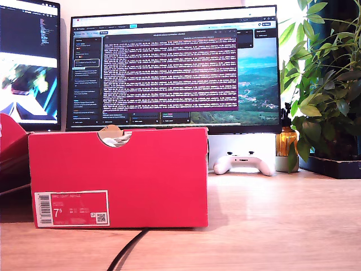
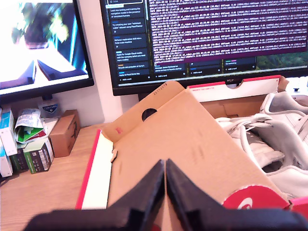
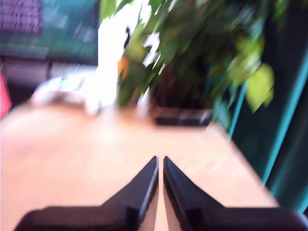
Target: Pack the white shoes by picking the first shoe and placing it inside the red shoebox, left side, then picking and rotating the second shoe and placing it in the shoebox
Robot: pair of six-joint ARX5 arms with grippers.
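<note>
Fingers [image 2: 165,179] of my first gripper pressed together, likewise my second gripper [image 3: 160,169]; white shoes [image 2: 269,134] half hidden inside red shoebox [image 1: 118,175].

A: How is the light in the exterior view?
B: Bright. The monitor [image 1: 175,65] glows, and daylight blows out to white at about one o'clock, beside the plant [image 1: 327,84]. The red shoebox [image 1: 118,178] throws a dark shadow on the bench [image 1: 271,226] at its foot.

A: Sharpness?
B: The exterior view is crisp. The first wrist view is sharp farther off, soft on the dark claw [image 2: 165,168] up close. The second wrist view is smeared all over, leaves and bench alike, with white glare at eleven o'clock.
</note>
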